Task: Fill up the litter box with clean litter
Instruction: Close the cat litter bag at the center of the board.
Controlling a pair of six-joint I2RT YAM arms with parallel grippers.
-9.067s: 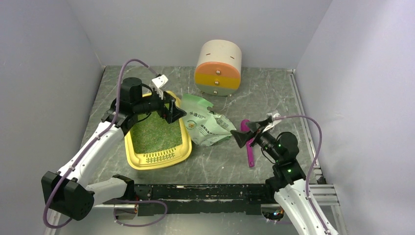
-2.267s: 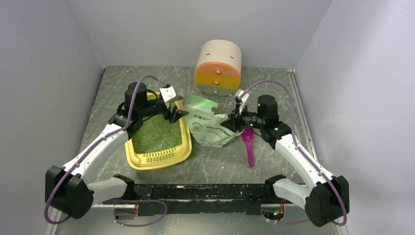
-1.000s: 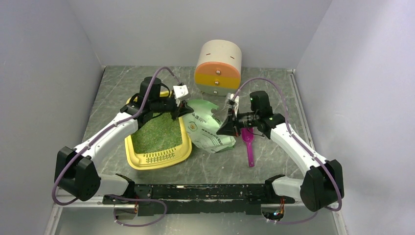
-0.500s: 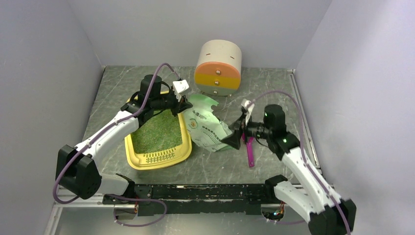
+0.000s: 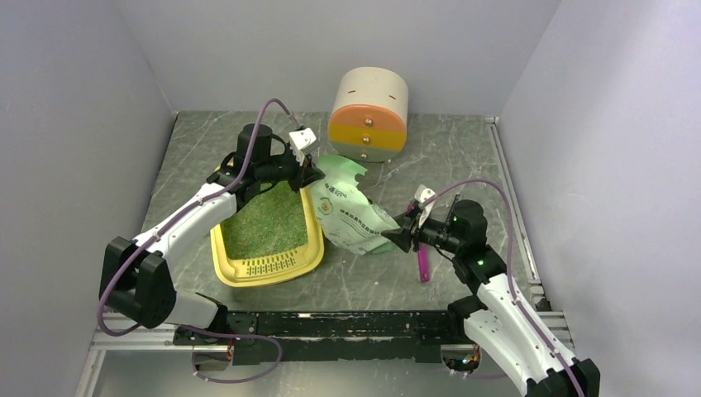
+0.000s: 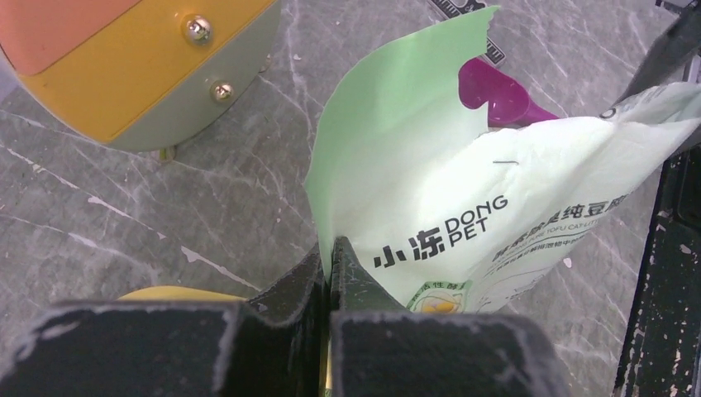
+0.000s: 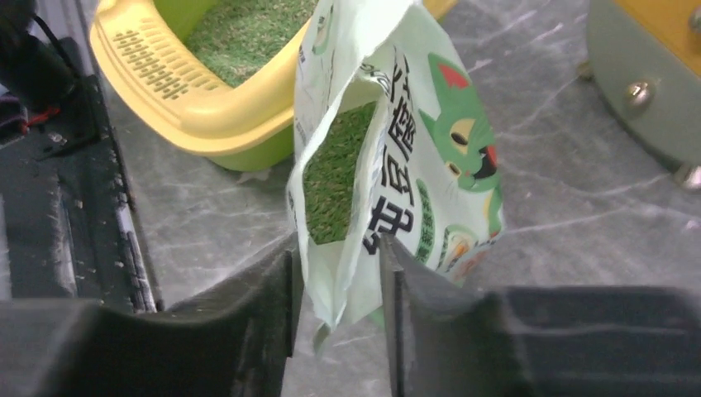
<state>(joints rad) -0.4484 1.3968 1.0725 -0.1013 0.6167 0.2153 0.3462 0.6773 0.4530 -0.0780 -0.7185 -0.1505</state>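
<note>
Crinkled plastic bag (image 5: 351,217), grainy litter (image 5: 269,222); slotted yellow tray (image 5: 264,269)

We see a grey, marble-veined table (image 5: 463,149) boxed in by 3 plain, pale lavender walls: the back wall (image 5: 331,41), the left wall (image 5: 66,124) and the right wall (image 5: 612,124). The light is soft and even. Near the back wall stands a round beige drawer cabinet (image 5: 369,116) with 3 fronts, orange, yellow and grey-green, each with small metal knobs. A scuffed black rail (image 5: 347,324) runs along the table's near edge.
</note>
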